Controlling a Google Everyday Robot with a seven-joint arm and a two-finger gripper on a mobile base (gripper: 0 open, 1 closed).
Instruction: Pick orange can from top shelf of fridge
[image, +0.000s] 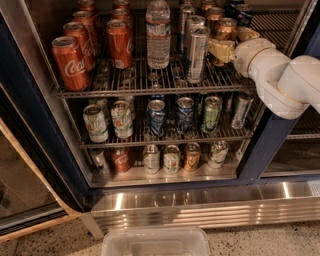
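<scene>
Backdrop: speckled floor in front of the fridge; dark blue frame, ribbed steel base below the racks.
Foreground: clear plastic bin on the floor, bottom centre, just in front of the base.
Top shelf: wire rack, highest one you see. L to R: red Coca-Cola cans in two rows, water bottle in the centre, silver slim can w/ a second one behind it, then copper-orange cans at the right.
Orange can: upright on the top shelf, right side, front of its row; like cans stand behind it toward the back. Just right of the silver slim can.
Arm: white, enters from the right edge and reaches left into the fridge at top-shelf level.
Gripper: beige, at the orange can; one part sits low on the can's left front, another by its right side. Touching or not: you cannot tell. Spread or clamped: cannot tell.
Middle rack: assorted shorter cans, upright.
Bottom level: smaller cans in a row, upright.
</scene>
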